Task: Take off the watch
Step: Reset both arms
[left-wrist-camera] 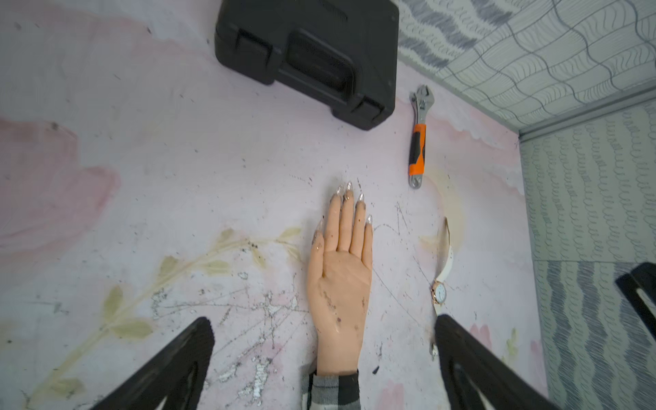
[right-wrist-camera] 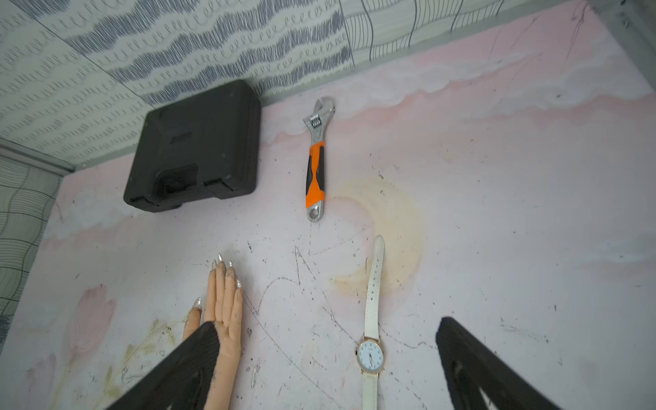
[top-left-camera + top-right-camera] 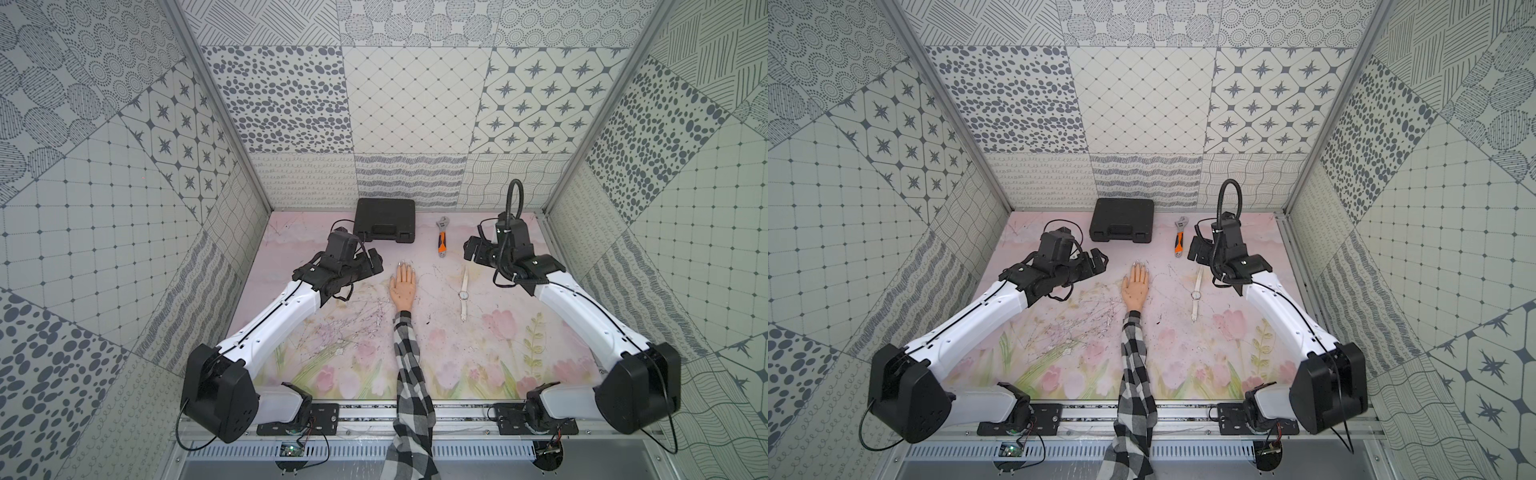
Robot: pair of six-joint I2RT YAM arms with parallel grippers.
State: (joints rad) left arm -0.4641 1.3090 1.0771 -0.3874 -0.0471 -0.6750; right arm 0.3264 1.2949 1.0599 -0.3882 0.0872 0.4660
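The watch [image 3: 463,295] [image 3: 1196,294] lies flat on the pink mat, its white strap stretched out straight, to the right of the mannequin hand [image 3: 402,286] [image 3: 1135,286]. The mannequin's wrist is bare above the checked sleeve [image 3: 409,374]. My left gripper [image 3: 375,261] [image 1: 323,321] hovers open left of the hand's fingers, holding nothing. In the left wrist view the hand [image 1: 340,284] shows between its jaws. My right gripper [image 3: 471,249] [image 2: 328,323] hangs open just beyond the strap's far end, with the watch [image 2: 370,356] on the mat below its jaws.
A black plastic case [image 3: 384,220] [image 1: 312,56] stands at the back wall. An orange-handled wrench [image 3: 442,241] [image 2: 316,170] lies between the case and my right gripper. Patterned walls close in the back and both sides.
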